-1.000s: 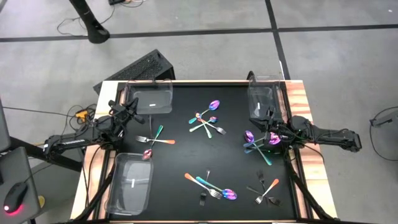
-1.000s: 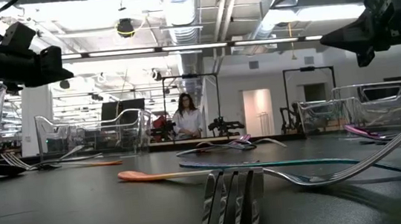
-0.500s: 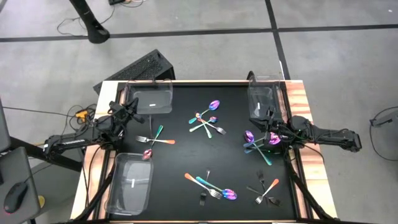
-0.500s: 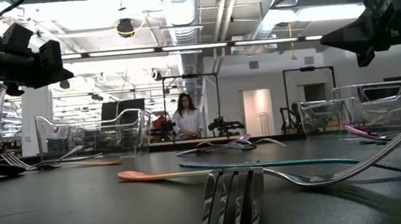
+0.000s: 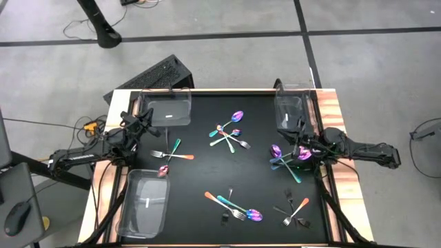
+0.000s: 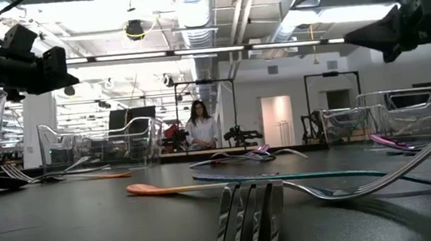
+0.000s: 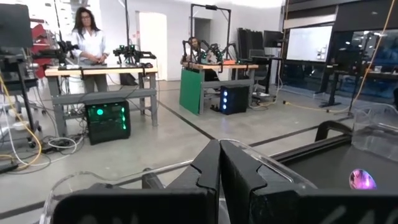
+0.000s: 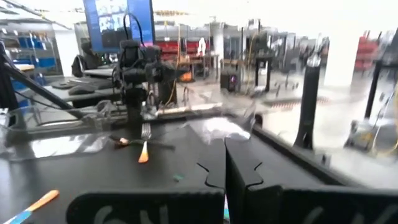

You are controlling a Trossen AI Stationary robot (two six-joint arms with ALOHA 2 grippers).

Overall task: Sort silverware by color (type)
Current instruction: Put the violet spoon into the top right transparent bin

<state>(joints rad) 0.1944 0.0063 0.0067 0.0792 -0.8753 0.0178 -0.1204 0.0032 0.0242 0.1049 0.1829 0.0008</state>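
comparing with a second ago, almost nothing differs: the right claw point(image 5: 300, 153) sits a touch higher, pressed shut and empty (the left claw point(image 5: 142, 124) likewise shut). silverware point(image 5: 229, 134) lies scattered on the black bench point(image 5: 207, 172); a person point(image 6: 200, 128) stands in the lab beyond.

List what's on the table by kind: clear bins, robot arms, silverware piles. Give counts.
Clear bins: 3
Arms: 2
Silverware piles: 5
Total: 10
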